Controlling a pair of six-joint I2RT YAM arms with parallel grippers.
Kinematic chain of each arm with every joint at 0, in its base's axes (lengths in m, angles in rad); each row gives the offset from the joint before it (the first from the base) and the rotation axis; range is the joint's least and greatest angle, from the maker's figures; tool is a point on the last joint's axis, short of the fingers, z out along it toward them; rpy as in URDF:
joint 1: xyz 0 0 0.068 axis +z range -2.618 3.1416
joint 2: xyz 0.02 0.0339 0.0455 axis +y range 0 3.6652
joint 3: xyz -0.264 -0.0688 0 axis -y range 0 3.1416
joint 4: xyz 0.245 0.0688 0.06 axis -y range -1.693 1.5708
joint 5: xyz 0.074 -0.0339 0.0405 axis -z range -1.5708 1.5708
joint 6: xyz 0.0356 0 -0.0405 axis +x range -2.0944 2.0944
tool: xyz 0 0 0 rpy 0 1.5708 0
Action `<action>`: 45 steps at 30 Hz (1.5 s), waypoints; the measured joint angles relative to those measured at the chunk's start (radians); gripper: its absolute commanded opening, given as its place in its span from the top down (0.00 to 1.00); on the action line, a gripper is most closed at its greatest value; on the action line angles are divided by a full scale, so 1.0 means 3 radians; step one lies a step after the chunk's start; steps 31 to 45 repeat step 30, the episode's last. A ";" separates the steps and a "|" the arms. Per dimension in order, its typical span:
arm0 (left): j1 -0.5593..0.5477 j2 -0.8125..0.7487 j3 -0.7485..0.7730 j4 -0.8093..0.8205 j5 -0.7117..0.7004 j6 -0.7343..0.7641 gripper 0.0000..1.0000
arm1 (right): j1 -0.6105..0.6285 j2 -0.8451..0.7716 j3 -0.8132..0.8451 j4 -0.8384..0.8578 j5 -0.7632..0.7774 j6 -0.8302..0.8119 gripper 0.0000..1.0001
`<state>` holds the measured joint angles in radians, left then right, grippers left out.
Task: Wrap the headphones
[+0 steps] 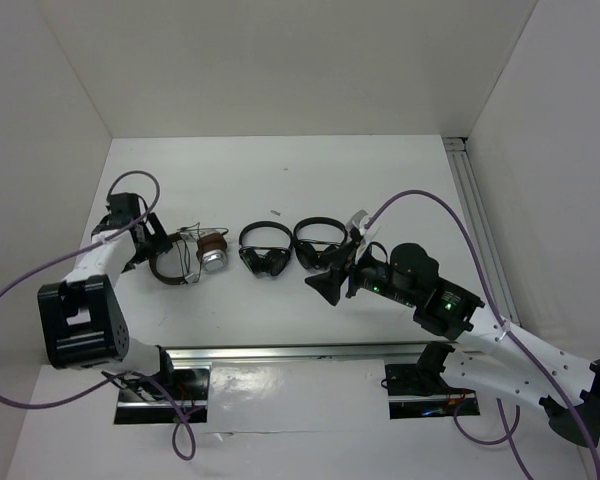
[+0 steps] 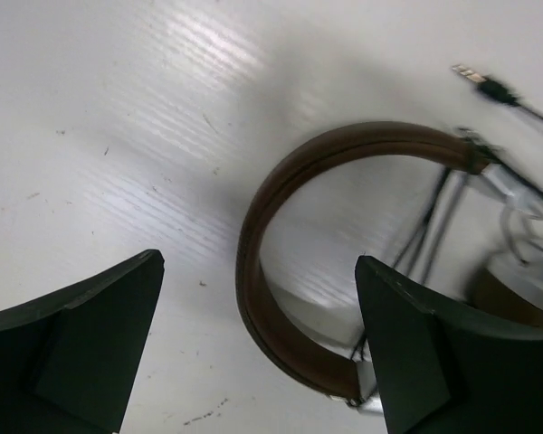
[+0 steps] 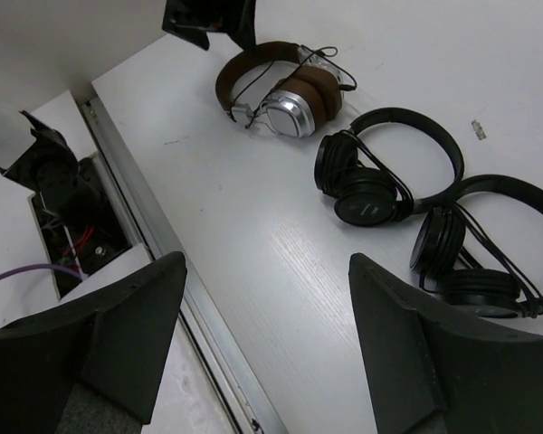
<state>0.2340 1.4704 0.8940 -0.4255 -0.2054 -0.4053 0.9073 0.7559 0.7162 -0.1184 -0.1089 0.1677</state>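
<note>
The headphones (image 1: 188, 262), with a brown headband, silver cups and brown pads, lie on the white table at the left, with their thin dark cable looped loosely around the cups. My left gripper (image 1: 145, 247) is open and empty just over the left end of the headband (image 2: 253, 271). The cable (image 2: 425, 231) and its jack plug (image 2: 475, 74) lie beyond the band. My right gripper (image 1: 325, 283) is open and empty, above the table to the right of centre. In the right wrist view the gripper (image 3: 267, 262) is well short of the headphones (image 3: 281, 90).
Two smaller all-black headphones (image 1: 264, 250) (image 1: 320, 243) lie side by side in the middle, one (image 3: 380, 172) nearer the brown pair, the other (image 3: 489, 253) close to my right gripper. A metal rail (image 1: 300, 352) runs along the near edge and another (image 1: 475, 210) along the right wall.
</note>
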 measured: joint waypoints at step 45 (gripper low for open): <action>-0.0416 -0.4228 0.0109 -0.1726 0.1255 -0.0148 0.00 | 0.0032 -0.0375 0.1877 -0.2234 0.1476 0.0436 0.00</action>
